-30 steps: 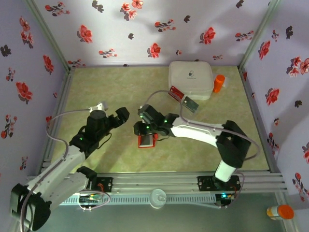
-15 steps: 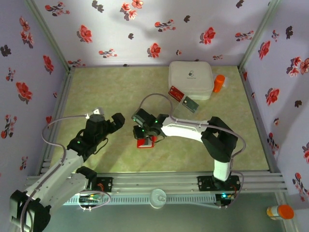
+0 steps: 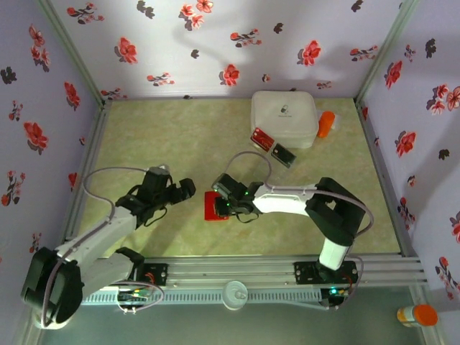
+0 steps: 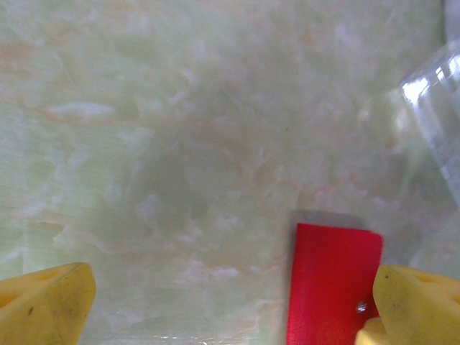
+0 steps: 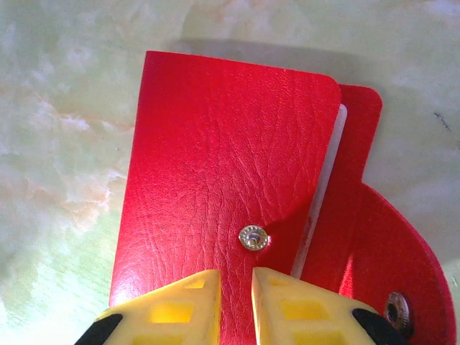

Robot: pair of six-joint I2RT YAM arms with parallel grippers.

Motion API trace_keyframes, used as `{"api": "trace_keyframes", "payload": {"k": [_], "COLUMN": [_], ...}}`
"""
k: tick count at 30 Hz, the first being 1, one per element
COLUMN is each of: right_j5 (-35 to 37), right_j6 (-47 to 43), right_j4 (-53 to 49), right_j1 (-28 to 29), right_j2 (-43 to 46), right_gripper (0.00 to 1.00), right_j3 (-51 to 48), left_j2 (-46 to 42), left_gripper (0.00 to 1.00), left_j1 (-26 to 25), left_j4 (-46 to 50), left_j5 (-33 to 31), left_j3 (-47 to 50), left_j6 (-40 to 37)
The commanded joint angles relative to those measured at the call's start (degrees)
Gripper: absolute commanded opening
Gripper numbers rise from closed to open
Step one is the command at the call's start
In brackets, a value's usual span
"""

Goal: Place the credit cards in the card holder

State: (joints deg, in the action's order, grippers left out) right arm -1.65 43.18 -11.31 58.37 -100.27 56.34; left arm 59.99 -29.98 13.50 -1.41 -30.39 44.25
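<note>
Card holder now lies folded shut, right fingers nearly clenched over it, left fingers released.

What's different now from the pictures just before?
The card holder, open before, now lies folded over under the right gripper, whose fingers drew together. The left gripper slid nearer the holder, open. The red card and dark card by the white box stayed put.

Two credit cards lie at the near edge of one white box: one red card, one dark card. One orange container stands just beside its right side. One card holder lies well apart.
</note>
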Motion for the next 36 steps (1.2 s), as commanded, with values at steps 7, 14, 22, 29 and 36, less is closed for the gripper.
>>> {"api": "trace_keyframes", "payload": {"k": [7,14,22,29,36], "right_j5": [1.21,0.93,1.0,1.04,0.86], "right_j6": [3.48,4.36,5.18,5.6,5.78], "right_j4": [3.8,5.32,6.55,7.13,7.62], "right_j1": [-0.32,-0.29,-0.32,-0.3,-0.44], "right_j2": [1.7,1.83,2.2,2.19,1.92], "right_gripper": [0.19,0.19,0.18,0.18,0.18], "right_j3": [-3.93,-5.09,-6.15,-6.5,-6.72], "left_j2": [7.46,12.74,18.15,20.95,22.53], "left_gripper": [1.0,1.0,1.0,1.0,1.0], "left_j1": [-5.24,-8.52,-9.71,-10.21,-10.92], "left_j4": [-1.59,-0.69,-1.25,-0.73,-0.31], "left_j5": [-3.49,-5.15,-1.98,0.17,0.22], "left_j3": [-2.81,-5.83,-7.89,-8.69,-7.97], "left_j6": [-9.08,-11.37,-12.54,-12.63,-12.05]}}
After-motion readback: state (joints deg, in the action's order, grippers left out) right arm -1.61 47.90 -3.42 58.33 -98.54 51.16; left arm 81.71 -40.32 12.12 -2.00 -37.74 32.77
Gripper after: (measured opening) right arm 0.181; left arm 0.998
